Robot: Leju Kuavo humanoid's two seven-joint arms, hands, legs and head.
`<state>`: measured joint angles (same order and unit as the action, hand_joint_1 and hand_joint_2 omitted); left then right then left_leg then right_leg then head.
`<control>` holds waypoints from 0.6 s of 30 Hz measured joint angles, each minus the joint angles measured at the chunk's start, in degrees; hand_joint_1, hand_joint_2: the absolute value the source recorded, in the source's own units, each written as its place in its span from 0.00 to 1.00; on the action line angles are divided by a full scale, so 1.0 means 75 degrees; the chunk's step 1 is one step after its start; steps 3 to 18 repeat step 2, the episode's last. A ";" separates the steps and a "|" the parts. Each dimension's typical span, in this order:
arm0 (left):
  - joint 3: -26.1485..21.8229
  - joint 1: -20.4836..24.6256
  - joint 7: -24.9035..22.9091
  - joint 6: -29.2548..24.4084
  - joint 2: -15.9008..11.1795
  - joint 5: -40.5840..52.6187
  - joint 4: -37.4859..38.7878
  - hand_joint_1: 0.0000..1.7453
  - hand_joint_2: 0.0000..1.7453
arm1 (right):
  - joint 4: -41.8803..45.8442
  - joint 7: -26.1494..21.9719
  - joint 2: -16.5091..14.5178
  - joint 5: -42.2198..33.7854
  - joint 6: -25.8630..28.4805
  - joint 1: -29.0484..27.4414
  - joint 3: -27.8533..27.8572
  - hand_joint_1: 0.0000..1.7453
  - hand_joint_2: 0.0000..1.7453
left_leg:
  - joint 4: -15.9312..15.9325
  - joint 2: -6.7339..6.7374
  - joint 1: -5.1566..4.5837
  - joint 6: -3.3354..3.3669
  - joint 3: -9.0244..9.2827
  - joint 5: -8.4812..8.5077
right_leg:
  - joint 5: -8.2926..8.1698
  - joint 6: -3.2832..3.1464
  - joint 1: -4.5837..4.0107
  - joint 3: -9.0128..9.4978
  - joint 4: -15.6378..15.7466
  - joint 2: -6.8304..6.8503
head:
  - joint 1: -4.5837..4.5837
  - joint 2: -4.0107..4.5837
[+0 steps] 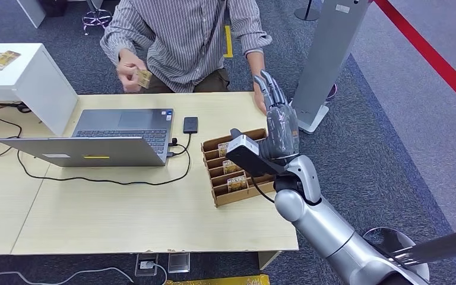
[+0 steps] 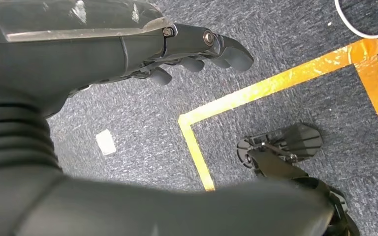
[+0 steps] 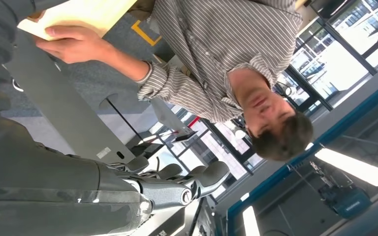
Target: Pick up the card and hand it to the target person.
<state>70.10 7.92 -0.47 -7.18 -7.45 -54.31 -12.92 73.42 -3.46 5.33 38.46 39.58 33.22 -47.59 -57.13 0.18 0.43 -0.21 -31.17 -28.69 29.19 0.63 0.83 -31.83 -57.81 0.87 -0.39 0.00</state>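
A small yellowish card [image 1: 144,78] is in the hand of the person in a striped shirt [image 1: 184,35], who sits across the table [image 1: 124,219]. My right hand [image 1: 279,119] is raised over the table's far right edge, fingers stretched up and apart, holding nothing. The right wrist view shows the same hand [image 3: 177,184] empty, with the person's other hand [image 3: 74,44] resting on the table edge beyond it. A brown cardboard box [image 1: 255,190] below my right wrist holds more cards [image 1: 236,183] in slots. My left hand [image 2: 202,49] hangs over the carpet, fingers loosely apart, empty.
An open laptop [image 1: 107,139] and a black device [image 1: 190,124] with cables lie left of the box. A white block [image 1: 24,74] stands at the far left with cards [image 1: 3,60] on top. A grey pillar [image 1: 326,59] rises right of the table. Yellow tape [image 2: 275,83] marks the floor.
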 joint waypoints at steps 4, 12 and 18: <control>0.0000 0.0000 -0.0009 -0.0007 0.0000 0.0004 0.0000 0.00 0.00 | -0.0004 0.0026 0.0000 -0.0037 0.0001 0.0000 -0.0009 0.00 1.00 | 0.0000 0.0000 0.0000 0.0000 0.0000 0.0000 | 0.0000 0.0000 0.0000 0.0000 0.0000 0.0000 | -0.0001 0.0000; 0.0000 0.0000 -0.0009 -0.0007 0.0000 0.0004 0.0000 0.00 0.00 | -0.0004 0.0026 0.0000 -0.0037 0.0001 0.0000 -0.0009 0.00 1.00 | 0.0000 0.0000 0.0000 0.0000 0.0000 0.0000 | 0.0000 0.0000 0.0000 0.0000 0.0000 0.0000 | -0.0001 0.0000; 0.0000 0.0000 -0.0009 -0.0007 0.0000 0.0004 0.0000 0.00 0.00 | -0.0004 0.0026 0.0000 -0.0037 0.0001 0.0000 -0.0009 0.00 1.00 | 0.0000 0.0000 0.0000 0.0000 0.0000 0.0000 | 0.0000 0.0000 0.0000 0.0000 0.0000 0.0000 | -0.0001 0.0000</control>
